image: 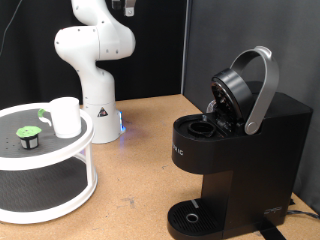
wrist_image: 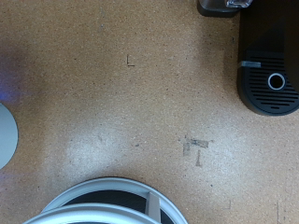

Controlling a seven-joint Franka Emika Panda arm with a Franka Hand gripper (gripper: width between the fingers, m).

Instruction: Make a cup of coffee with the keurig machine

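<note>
The keurig machine (image: 238, 150) stands at the exterior view's right with its lid raised, well apart from the white rack (image: 45, 190) at the left. On the rack's top shelf the cup (image: 66, 116) sits beside a green-topped pod (image: 27, 136). The gripper shows at the exterior view's top edge, its fingers fully open.

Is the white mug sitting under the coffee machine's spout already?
No, the white mug stands on the round white rack at the exterior view's left, apart from the Keurig machine, whose drip tray is bare.

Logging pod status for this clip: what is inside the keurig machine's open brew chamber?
The keurig machine has its lid raised; the chamber looks dark, with no pod discernible. Its bottom is hidden. A green-topped pod sits beside the cup.
</note>
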